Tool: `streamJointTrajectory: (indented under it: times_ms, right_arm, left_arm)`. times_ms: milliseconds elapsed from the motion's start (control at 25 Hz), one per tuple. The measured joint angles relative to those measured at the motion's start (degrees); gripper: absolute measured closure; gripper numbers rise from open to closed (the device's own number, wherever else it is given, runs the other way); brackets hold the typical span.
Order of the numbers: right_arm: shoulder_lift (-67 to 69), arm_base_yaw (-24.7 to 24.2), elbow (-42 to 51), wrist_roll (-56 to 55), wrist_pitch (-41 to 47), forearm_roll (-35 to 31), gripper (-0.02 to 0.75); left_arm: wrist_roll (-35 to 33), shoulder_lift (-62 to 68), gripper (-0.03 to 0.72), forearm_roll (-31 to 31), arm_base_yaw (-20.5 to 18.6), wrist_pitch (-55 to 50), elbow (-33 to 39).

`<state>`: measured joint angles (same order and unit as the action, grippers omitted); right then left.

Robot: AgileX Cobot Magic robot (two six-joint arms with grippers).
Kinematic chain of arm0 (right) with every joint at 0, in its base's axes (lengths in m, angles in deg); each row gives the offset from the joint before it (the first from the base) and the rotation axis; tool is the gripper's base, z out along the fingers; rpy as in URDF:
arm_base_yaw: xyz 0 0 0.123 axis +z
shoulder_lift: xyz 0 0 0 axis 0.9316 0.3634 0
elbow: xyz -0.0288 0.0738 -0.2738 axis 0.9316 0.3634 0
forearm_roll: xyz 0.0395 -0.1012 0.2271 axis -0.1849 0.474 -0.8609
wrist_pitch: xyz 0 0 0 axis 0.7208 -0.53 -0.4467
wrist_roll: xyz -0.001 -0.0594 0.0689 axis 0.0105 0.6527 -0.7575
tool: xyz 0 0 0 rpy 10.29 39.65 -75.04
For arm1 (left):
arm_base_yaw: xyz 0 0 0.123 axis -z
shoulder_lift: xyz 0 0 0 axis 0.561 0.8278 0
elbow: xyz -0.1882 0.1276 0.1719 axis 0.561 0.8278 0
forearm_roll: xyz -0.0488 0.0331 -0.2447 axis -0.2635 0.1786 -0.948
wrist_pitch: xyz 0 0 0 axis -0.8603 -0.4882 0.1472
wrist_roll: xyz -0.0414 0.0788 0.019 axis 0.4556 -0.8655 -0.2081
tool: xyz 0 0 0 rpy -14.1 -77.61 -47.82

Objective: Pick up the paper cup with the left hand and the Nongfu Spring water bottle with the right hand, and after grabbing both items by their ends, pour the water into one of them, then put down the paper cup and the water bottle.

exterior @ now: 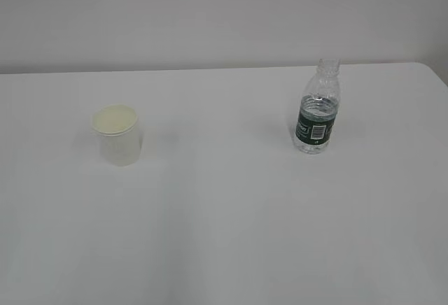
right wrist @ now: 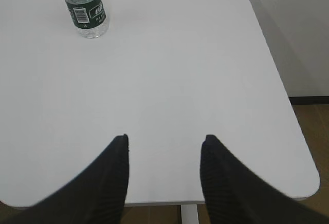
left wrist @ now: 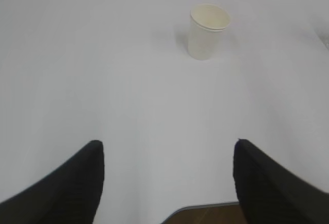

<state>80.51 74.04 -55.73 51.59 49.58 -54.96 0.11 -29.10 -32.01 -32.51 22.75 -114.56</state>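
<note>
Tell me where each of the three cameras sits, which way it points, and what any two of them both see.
Exterior: raised in front of the white table, angled down at the paper cup and the water bottle; no robot parts show.
Left wrist: low near the table edge, facing the cup; the open left tool shows.
Right wrist: low near the table's front edge, facing the bottle; the open right tool shows.
Shared: exterior shares the cup with left, the bottle with right.

Exterior view slanting down on the table (exterior: 224, 235); both wrist views low from its near edge.
</note>
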Motion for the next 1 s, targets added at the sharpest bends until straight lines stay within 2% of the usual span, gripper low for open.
streamJointTrajectory:
  times_ms: [320, 1000]
  right_arm:
    - [0.0, 0.0, 0.0, 0.0, 0.0, 0.0, 0.384]
    - [0.0, 0.0, 0.0, 0.0, 0.0, 0.0, 0.384]
  left_arm:
    - [0.0, 0.0, 0.153, 0.0, 0.0, 0.0, 0.0]
    - [0.0, 0.0, 0.155, 0.0, 0.0, 0.0, 0.0]
